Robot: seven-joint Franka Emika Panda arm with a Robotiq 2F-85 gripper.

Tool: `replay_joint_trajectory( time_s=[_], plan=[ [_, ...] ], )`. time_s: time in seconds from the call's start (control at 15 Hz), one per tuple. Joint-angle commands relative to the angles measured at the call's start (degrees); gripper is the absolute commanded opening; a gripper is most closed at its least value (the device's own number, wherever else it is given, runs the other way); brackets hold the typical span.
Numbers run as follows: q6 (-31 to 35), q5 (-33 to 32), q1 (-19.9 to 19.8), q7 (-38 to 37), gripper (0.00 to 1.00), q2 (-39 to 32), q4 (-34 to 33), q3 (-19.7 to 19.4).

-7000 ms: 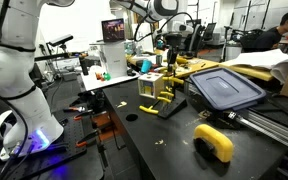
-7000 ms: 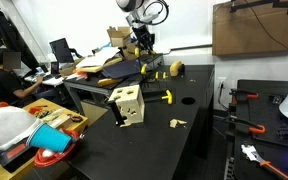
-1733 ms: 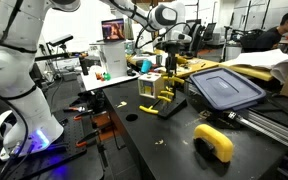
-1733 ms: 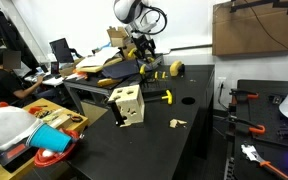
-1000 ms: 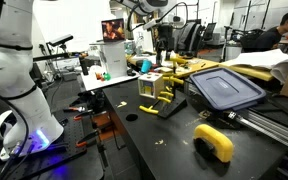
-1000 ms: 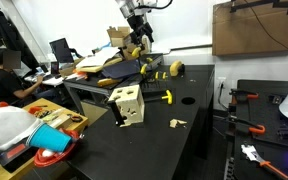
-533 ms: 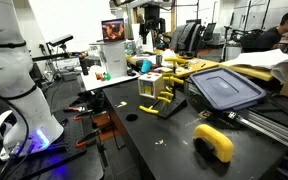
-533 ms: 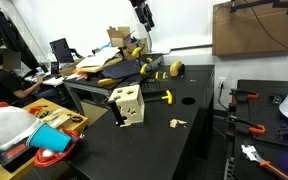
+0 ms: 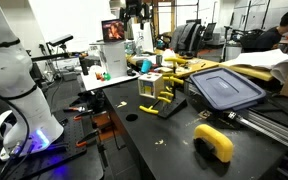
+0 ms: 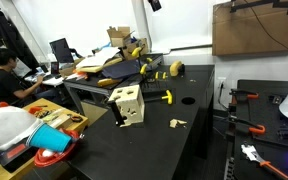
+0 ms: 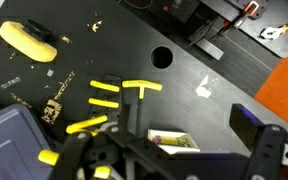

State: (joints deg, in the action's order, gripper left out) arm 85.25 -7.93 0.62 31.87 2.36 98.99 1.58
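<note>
Black table [image 9: 174, 135], pincer [image 9: 136, 11] risen high above

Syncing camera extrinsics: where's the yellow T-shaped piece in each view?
Exterior view: T-shaped piece at the foot of the wooden box, near centre frame.
Exterior view: T-shaped piece between wooden box and round hole.
Wrist view: T-shaped piece near centre, below the round hole.
Shared landmark: yellow arch block, seen in all three.

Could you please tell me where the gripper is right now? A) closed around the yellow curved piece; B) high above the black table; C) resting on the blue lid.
B: in both exterior views the gripper sits at the picture's top edge, well clear of the black table below.
</note>
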Motion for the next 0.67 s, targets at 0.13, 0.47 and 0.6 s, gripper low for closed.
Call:
replay_joint_trajectory(
  time_s=[0.13,0.47,0.6],
  plan=[
    [-5.0,0.0,2.5,1.5,1.00,6.6,2.8,1.2],
    [-8.2,-0.6,4.9,0.1,1.00,9.2,3.4,2.5],
    [-9.2,-0.4,5.6,0.4,1.00,9.7,3.4,2.8]
  ],
)
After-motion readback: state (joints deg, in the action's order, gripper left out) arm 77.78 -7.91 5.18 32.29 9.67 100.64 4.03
